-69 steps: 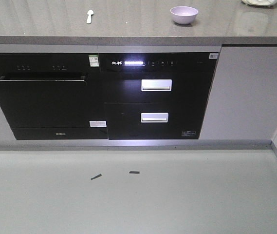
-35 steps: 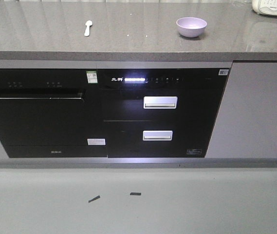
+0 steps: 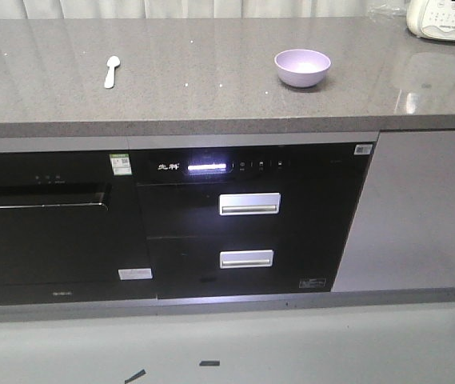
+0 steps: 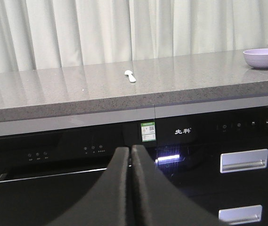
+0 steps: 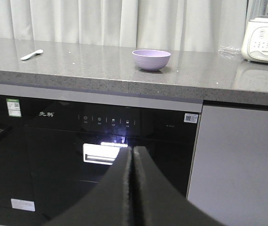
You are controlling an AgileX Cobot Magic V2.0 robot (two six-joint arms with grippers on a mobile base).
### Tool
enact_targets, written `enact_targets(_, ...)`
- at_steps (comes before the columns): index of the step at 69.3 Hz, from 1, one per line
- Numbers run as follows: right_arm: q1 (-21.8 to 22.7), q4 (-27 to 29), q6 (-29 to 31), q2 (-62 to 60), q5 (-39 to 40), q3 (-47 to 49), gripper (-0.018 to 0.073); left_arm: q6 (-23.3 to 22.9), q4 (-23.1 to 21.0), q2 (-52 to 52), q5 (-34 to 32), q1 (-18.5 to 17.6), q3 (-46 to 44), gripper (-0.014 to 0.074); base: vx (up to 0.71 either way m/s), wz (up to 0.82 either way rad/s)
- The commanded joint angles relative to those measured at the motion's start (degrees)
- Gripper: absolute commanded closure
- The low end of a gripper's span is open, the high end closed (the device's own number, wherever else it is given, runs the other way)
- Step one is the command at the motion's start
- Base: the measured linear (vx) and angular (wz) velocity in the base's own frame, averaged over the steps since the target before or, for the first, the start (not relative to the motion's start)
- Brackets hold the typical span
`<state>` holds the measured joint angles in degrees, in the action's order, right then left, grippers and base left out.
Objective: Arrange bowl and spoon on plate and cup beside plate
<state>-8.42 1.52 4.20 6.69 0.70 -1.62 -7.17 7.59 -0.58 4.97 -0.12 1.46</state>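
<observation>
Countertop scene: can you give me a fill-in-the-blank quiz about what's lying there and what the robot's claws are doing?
1. The bowl on the countertop is ____ in colour.
2. In the front view, the spoon lies to the ____ of the bowl.
3. The left gripper and the right gripper both have their jaws ____.
Missing words: purple; left; shut.

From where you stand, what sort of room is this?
Likely a kitchen: a grey stone countertop over built-in black appliances, a small white appliance at the back, plus a bowl and spoon.
</observation>
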Motion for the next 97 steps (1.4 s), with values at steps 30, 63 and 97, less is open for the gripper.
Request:
enact_targets(30,0.2,-0.4,0.0,1.1,4.0,-0.2,0.0565,-0.1,-0.3,-0.9,-4.1,0.1,-0.4,0.0603,0.27,0.01)
enact_targets(63,0.2,-0.4,0.0,1.1,4.0,-0.2,0.0565,-0.1,-0.3,-0.9,-4.1,0.1,-0.4,0.0603,0.23,0.03)
enact_targets(97,0.2,-0.4,0.0,1.1,4.0,-0.2,0.0565,-0.1,-0.3,-0.9,-4.1,0.1,-0.4,0.0603,0.19,0.0)
